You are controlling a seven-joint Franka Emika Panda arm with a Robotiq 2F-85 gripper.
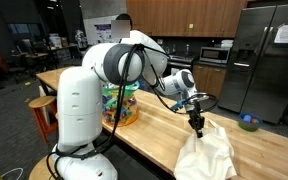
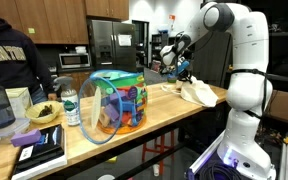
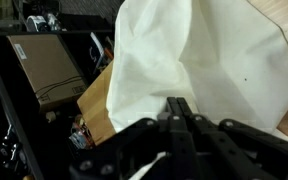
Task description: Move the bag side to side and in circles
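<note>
Directly beneath the gripper [image 1: 196, 123] hung the white cloth bag [image 1: 206, 152]. Its top was gathered up to the fingertips and its lower part was spread on the wooden table [image 1: 149, 132]. The jaws stood pinched together on a fold of the fabric, with no gap visible between them in the wrist view [image 3: 179, 112].

As for progress, the grasp looked made and the bag's neck was raised. A single moment could not show whether any side-to-side sweeps or circles had been done. By my judgement the swinging itself was left to do, or at least to finish.

In an exterior view the bag [image 2: 198, 94] lay just below and in front of the gripper [image 2: 181, 72], near the table's far end. Well off to one side of the gripper stood a clear container of colourful pieces, which the wrist camera missed entirely.

The wrist view alone showed the bag's creases [image 3: 209, 60] up close. It also showed a flat cardboard box [image 3: 46, 68] lying beyond the cloth, off the table edge.
</note>
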